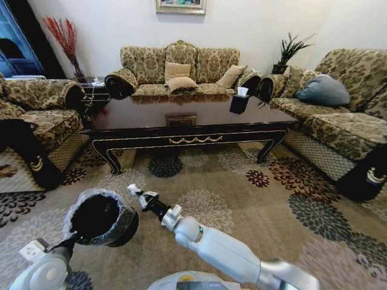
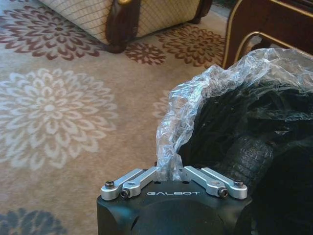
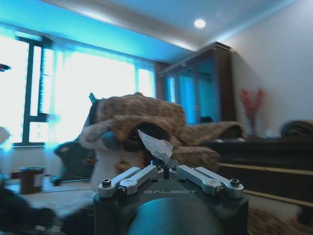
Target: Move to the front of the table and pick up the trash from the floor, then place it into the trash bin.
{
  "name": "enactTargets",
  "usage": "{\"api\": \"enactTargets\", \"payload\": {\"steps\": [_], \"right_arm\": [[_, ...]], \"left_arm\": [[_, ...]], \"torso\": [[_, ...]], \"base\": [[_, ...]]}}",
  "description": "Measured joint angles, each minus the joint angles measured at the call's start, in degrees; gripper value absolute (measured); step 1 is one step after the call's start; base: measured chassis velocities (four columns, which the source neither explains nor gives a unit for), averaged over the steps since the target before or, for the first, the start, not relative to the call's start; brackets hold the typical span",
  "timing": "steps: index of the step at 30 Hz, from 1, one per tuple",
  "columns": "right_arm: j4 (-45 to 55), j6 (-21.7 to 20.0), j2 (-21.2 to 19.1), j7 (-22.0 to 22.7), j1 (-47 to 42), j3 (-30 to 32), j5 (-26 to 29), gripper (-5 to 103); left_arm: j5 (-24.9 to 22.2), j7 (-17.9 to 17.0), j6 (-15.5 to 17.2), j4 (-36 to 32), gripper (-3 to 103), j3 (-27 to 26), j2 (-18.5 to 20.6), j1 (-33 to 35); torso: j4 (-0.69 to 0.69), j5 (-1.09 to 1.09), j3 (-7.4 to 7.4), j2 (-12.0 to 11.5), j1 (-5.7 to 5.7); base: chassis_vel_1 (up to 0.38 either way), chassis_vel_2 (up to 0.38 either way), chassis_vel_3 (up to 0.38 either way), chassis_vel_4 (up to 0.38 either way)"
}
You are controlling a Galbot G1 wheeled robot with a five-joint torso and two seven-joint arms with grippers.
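Left gripper (image 2: 171,172): pressed together on the crinkled clear liner at the rim of the trash bin (image 1: 100,217), holding the bin up off the floor (image 1: 242,199) at the near left. Judged purpose: to keep the open mouth within reach of the other arm.

Right gripper (image 1: 134,190): near centre, just right of the bin's rim; pinching a small white scrap of trash (image 3: 155,145), its tip standing up from between the fingertips. The scrap is not yet over the bin's mouth; a short move left looks to be what the drop needs.

Table (image 1: 193,130): long dark surface across the middle distance, beyond the arms. A black tissue box (image 1: 239,103) stands on its right part, and the wall picture's reflection shows near its centre.

Surroundings: patterned sofas (image 1: 181,69) at left, far and right; a plant (image 1: 289,51) at the far right. Carpet between robot and table shows no further litter that I can make out.

Obstruction: the liner bulges over the rim and may catch the scrap.
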Motion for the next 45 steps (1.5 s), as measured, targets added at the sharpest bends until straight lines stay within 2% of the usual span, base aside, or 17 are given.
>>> {"api": "enactTargets", "payload": {"steps": [8,14,18,21,23,24,26,31,32,33,35,39,41,42,45], "right_arm": [[-3.10,0.06,2.61,2.86,2.43,-3.75,-3.06,0],[-4.25,-0.26,2.87,5.72,2.59,-4.59,-4.32,-2],[-5.03,0.09,2.68,6.04,2.60,-4.57,-5.13,18],[-5.06,0.18,2.62,6.22,2.61,-4.51,-4.89,24],[-5.07,0.26,2.50,6.53,2.64,-4.55,-4.67,34],[-5.07,0.26,2.50,6.53,2.64,-4.55,-4.67,34],[-5.32,0.62,2.36,6.57,2.64,-4.64,-5.26,45],[-5.40,0.88,2.07,6.59,2.47,-4.90,-5.93,56],[-5.41,0.94,2.00,6.59,2.40,-4.95,-6.15,66],[-5.49,0.99,1.98,6.59,2.27,-4.99,-6.37,72],[-5.62,1.01,1.99,6.62,2.14,-4.99,-6.52,72],[-5.78,0.69,2.18,7.22,1.47,-4.42,-6.71,93],[-5.78,0.29,2.26,7.57,1.26,-3.98,-6.52,93],[-5.76,-0.37,2.33,8.14,0.97,-2.94,-5.70,97],[-5.59,-1.66,2.29,8.49,0.58,-1.41,-4.23,100]], "left_arm": [[1.85,-1.18,0.00,-0.50,2,5.73,-1.19,-2.53],[2.38,-1.09,0.00,0.06,2,7.22,-1.50,-2.71],[2.39,-1.02,0.00,0.81,2,7.37,-1.23,-3.19],[2.38,-1.02,0.00,1.14,2,7.35,-1.05,-3.37],[2.38,-1.02,0.00,1.32,2,7.35,-0.97,-3.51],[2.38,-1.02,0.00,1.32,2,7.35,-0.97,-3.51],[2.37,-1.02,0.00,1.39,2,7.41,-0.96,-3.59],[2.37,-1.02,0.00,1.41,2,7.43,-0.94,-3.58],[2.37,-1.01,0.00,1.41,2,7.38,-0.90,-3.54],[2.36,-0.98,0.00,1.40,2,7.27,-0.81,-3.46],[2.33,-0.97,0.00,1.35,2,7.13,-0.73,-3.36],[1.68,-0.51,0.00,1.06,2,5.74,-0.22,-3.03],[1.24,-0.25,0.00,1.07,2,4.87,0.01,-3.02],[-0.09,-0.04,0.01,1.51,2,2.75,0.76,-3.12],[-1.44,0.06,0.00,2.88,2,-0.14,2.07,-3.16]], "torso": [[-0.01,0.00,0.00,0.00,0.01],[0.00,0.00,0.00,0.00,0.01],[-0.01,0.00,0.00,0.00,0.01],[0.00,0.00,0.00,0.00,0.01],[0.00,0.00,0.00,0.00,0.01],[0.00,0.00,0.00,0.00,0.01],[0.00,0.00,0.00,0.00,0.01],[0.00,0.00,0.00,0.00,0.01],[0.00,0.00,0.00,0.00,0.01],[0.00,0.00,0.00,0.00,0.01],[0.00,0.00,-0.01,0.00,0.01],[0.00,0.00,0.00,0.00,0.01],[0.00,0.00,0.00,0.00,0.00],[-0.01,0.00,0.00,0.00,0.00],[-0.02,0.00,-0.01,0.00,-0.01]], "base": [[0.000,0.000,0.000,0.000],[0.000,0.000,0.000,0.000],[0.000,0.000,0.000,0.000],[0.000,0.000,0.000,0.000],[0.000,0.000,0.000,0.000],[0.000,0.000,0.000,0.000],[0.000,0.000,0.000,0.000],[0.000,0.000,0.000,0.000],[0.000,0.000,0.000,0.000],[0.000,0.000,0.000,0.000],[0.000,0.000,0.000,0.000],[0.000,0.000,0.000,0.000],[0.000,0.000,0.000,0.000],[0.000,0.000,0.000,0.000],[0.000,0.000,0.000,0.000]]}}
